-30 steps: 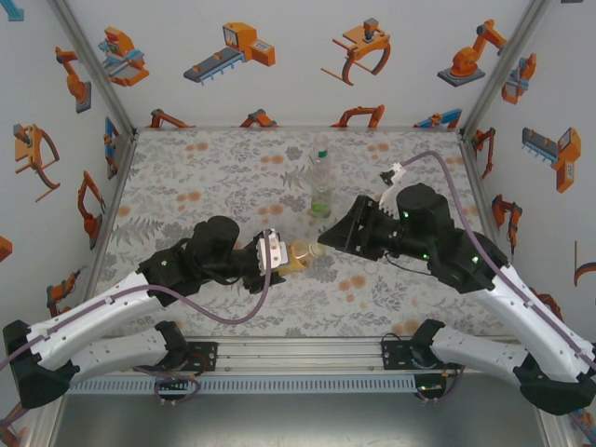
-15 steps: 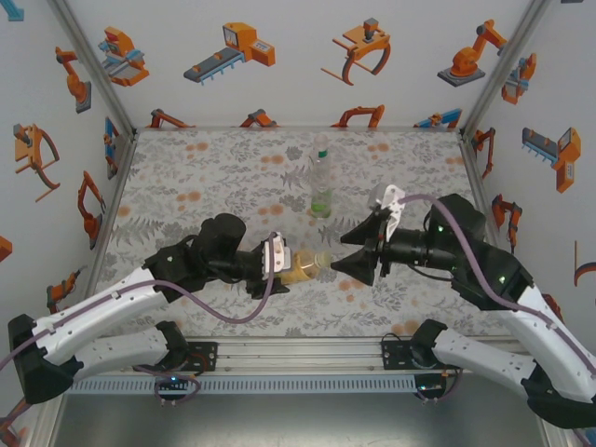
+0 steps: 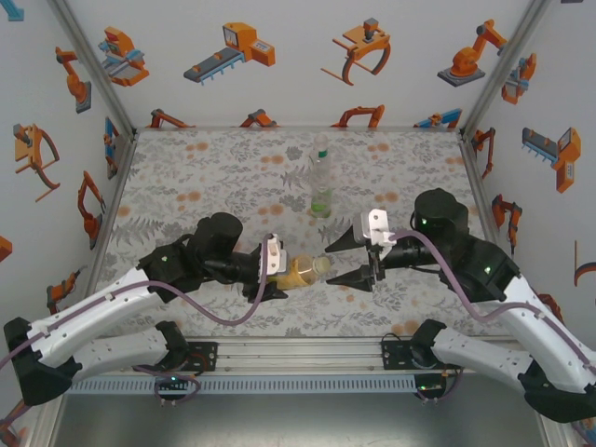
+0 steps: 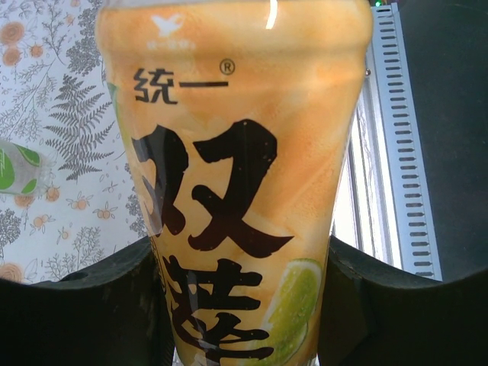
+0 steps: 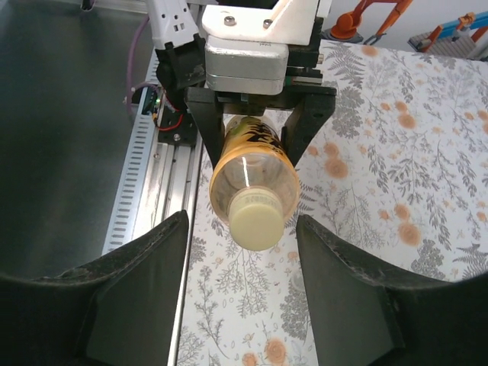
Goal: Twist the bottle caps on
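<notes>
My left gripper point(image 3: 279, 267) is shut on the amber bottle point(image 3: 300, 271) and holds it lying sideways above the table, neck to the right. Its orange label point(image 4: 236, 152) shows between my left gripper's point(image 4: 244, 320) dark fingers point(image 4: 76, 320). A pale yellowish bottle cap point(image 5: 256, 222) sits on the bottle's neck point(image 3: 322, 265). My right gripper point(image 3: 341, 264) faces that cap, open, its fingers point(image 5: 137, 297) on either side and clear of it. In the right wrist view, my right gripper point(image 5: 241, 232) looks along the bottle point(image 5: 253, 169) to my left gripper point(image 5: 259, 91).
A clear, green-tinted bottle point(image 3: 321, 182) stands upright at the back middle of the floral table point(image 3: 205, 177), and part of it shows in the left wrist view point(image 4: 11, 169). The metal rail point(image 3: 298, 352) runs along the near edge. Patterned walls close in three sides.
My right gripper has moved toward the near edge of the table by the cap end and turned about its wrist. The left gripper has carried the bottle slightly toward the near edge.
</notes>
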Controlling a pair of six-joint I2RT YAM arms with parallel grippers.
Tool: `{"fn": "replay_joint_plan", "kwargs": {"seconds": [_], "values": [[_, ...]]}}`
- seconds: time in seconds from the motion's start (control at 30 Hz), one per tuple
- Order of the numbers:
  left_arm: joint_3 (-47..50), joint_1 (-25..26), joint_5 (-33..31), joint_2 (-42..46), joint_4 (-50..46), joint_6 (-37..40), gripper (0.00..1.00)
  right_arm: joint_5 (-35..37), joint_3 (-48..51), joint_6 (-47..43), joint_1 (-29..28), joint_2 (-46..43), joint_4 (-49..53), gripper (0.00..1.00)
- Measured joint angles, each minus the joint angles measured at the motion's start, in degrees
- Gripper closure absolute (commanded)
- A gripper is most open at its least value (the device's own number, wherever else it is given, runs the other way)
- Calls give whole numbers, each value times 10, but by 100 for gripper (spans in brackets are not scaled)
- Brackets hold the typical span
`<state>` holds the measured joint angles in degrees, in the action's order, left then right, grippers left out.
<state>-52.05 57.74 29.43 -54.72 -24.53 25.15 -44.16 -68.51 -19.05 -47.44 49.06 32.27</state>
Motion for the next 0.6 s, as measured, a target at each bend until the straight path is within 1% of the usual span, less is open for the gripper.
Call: {"fn": "replay_joint_plan", "kwargs": {"seconds": [0.2, 0.37, 0.6], "values": [[0, 0, 1, 2, -1, 0, 100, -2, 8, -5, 0, 11, -3, 55], [0, 0, 2, 2, -1, 0, 100, -2, 15, -5, 0, 11, -4, 56], [0, 0, 2, 2, -1, 0, 100, -2, 28, -2, 0, 11, -17, 63]]}}
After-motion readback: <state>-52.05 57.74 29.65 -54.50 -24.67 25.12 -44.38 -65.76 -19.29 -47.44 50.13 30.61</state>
